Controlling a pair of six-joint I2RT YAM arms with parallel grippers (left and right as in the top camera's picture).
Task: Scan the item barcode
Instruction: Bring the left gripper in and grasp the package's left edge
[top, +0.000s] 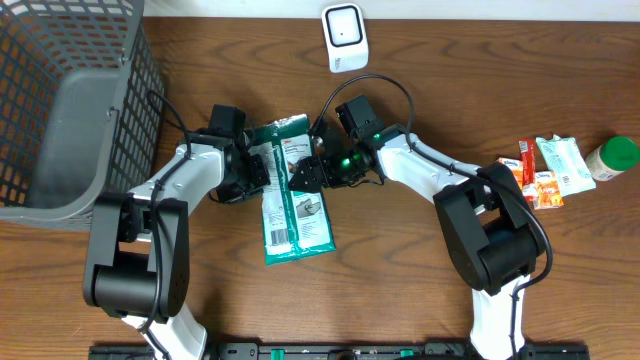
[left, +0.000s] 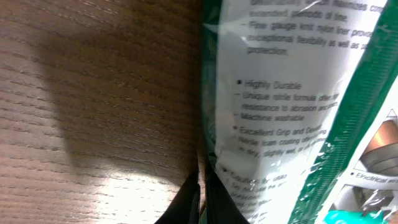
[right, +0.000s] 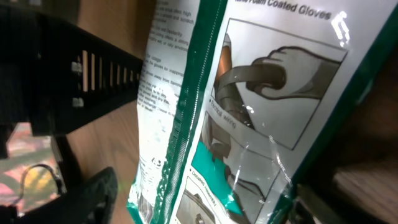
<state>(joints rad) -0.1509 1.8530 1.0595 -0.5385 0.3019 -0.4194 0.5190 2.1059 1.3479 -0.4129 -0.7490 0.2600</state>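
The glove package (top: 295, 215) is seen at the centre of the overhead frame, below the white scanner (top: 344, 38), stretched lengthwise over the wooden surface (top: 400, 290) between both arms. Its left edge is pinched by the clenched left gripper (top: 262, 172). The right gripper (top: 303, 176) is placed at the package's right edge with its jaws spread apart and the printed film between them. A grey basket (top: 90, 60) is found at upper left, and small packets (top: 545, 175) lie at far right.
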